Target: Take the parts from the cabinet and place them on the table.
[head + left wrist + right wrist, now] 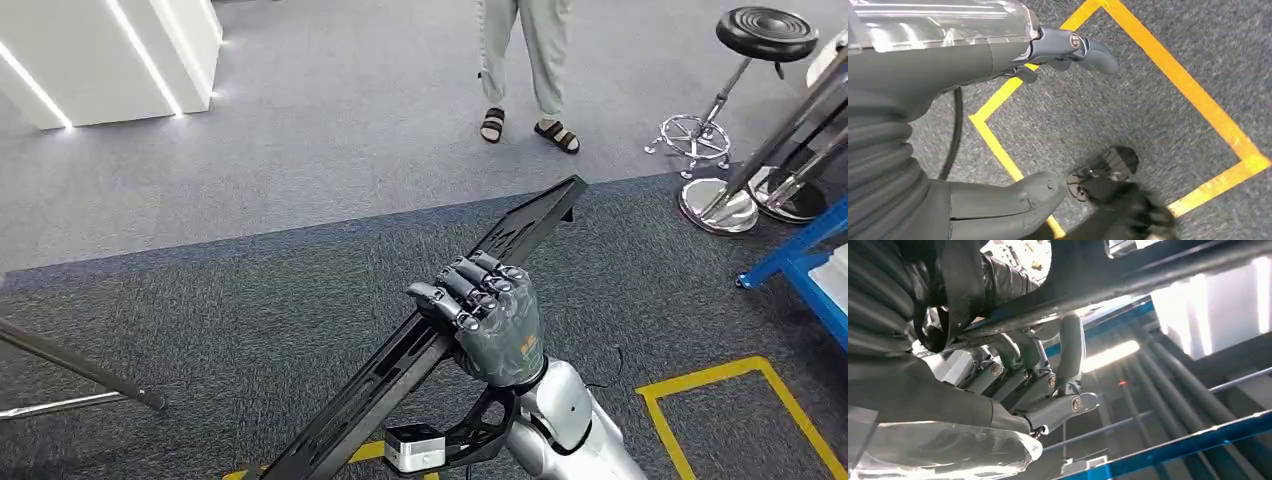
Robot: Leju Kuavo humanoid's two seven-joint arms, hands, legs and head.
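A long black slotted part (520,225) runs slantwise over the carpet, from low in the head view up toward the far right. My right hand (490,320) grips it near its middle, fingers wrapped over its top edge. From the right wrist camera, the fingers (1068,350) curl round the dark bar of the part (1148,275). My left hand (948,65) hangs above the grey carpet, its thumb (1013,200) and fingers (1088,47) apart with nothing between them.
A person in sandals (525,60) stands ahead on the lighter floor. A black stool (740,60) and chrome bases (715,205) stand at the far right, beside a blue frame (800,270). Yellow floor tape (740,375) marks a box. A metal pole (80,370) lies left.
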